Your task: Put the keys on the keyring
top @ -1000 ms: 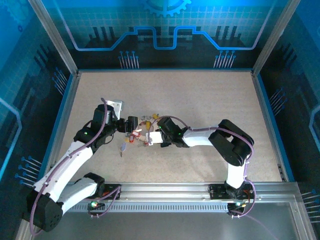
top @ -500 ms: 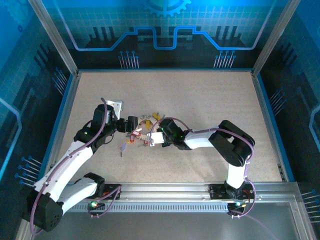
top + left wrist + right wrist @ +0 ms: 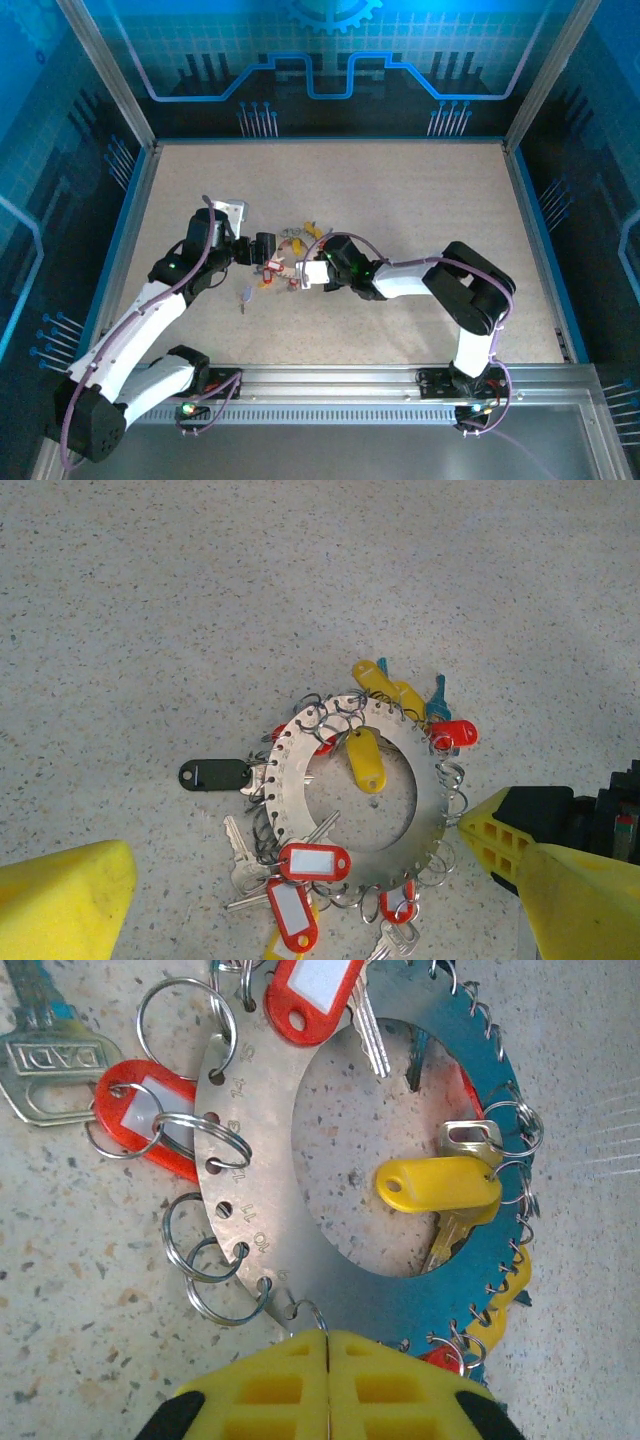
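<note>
Reaching slightly higher than a second ago, the right arm is bringing its right claw (image 3: 327, 1338) up to the near rim of the keyring (image 3: 250, 1185), and its fingers are now pressed together there, right beside a small wire loop. Whether anything is actually pinched between them, I cannot tell. The left claw (image 3: 264, 252) is holding the same place as before, spread wide, with the keyring lying flat on the bench (image 3: 400, 200) below and between its yellow fingers (image 3: 60, 905).

Much of the job is looking finished: red tags (image 3: 310, 1000), a yellow tag (image 3: 435, 1185) and several keys (image 3: 245, 865) are hanging from loops around the rim. One pale key (image 3: 245, 295) is lying on the bench apart from the ring, so it is probably waiting to be threaded. A black tag (image 3: 215, 774) is sitting just beside the rim; whether it is attached is unclear.
</note>
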Robot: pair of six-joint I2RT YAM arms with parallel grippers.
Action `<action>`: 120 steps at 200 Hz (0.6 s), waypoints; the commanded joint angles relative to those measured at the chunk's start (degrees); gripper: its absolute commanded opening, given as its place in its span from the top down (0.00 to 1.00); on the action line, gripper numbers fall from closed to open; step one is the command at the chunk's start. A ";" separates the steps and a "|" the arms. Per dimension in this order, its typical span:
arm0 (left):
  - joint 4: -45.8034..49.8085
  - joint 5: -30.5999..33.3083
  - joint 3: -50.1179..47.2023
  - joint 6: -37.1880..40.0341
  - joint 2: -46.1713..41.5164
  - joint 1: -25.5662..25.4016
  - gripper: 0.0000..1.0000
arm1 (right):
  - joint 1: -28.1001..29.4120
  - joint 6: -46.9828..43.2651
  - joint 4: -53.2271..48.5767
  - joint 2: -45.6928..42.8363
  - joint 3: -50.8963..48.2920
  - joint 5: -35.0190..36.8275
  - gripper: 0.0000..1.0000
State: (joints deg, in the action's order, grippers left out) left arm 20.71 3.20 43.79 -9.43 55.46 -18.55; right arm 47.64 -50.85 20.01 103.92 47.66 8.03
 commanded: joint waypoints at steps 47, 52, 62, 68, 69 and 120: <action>1.05 -0.92 1.77 0.89 0.36 0.53 0.01 | -1.59 3.39 -7.15 -0.92 2.38 -2.54 0.90; 1.15 -0.92 1.81 0.93 0.35 0.53 0.01 | -1.55 3.14 -8.18 -0.79 2.44 -2.68 0.89; 1.17 -0.99 1.80 0.98 0.38 0.53 0.01 | -1.75 3.03 -8.70 -0.53 2.44 -2.63 0.88; 1.09 -0.96 1.80 0.94 0.36 0.54 0.01 | -1.92 2.80 -9.09 -0.56 2.44 -2.74 0.87; 1.09 -0.94 1.81 0.93 0.36 0.58 0.01 | -1.97 2.83 -9.19 -0.47 3.27 -2.79 0.87; 1.01 -1.05 1.71 0.89 0.46 0.53 0.01 | -3.47 2.71 -14.89 0.66 7.06 -4.18 0.83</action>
State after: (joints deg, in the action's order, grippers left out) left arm 20.71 3.20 43.79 -9.02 55.55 -18.52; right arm 44.62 -48.86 9.17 103.83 52.95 5.54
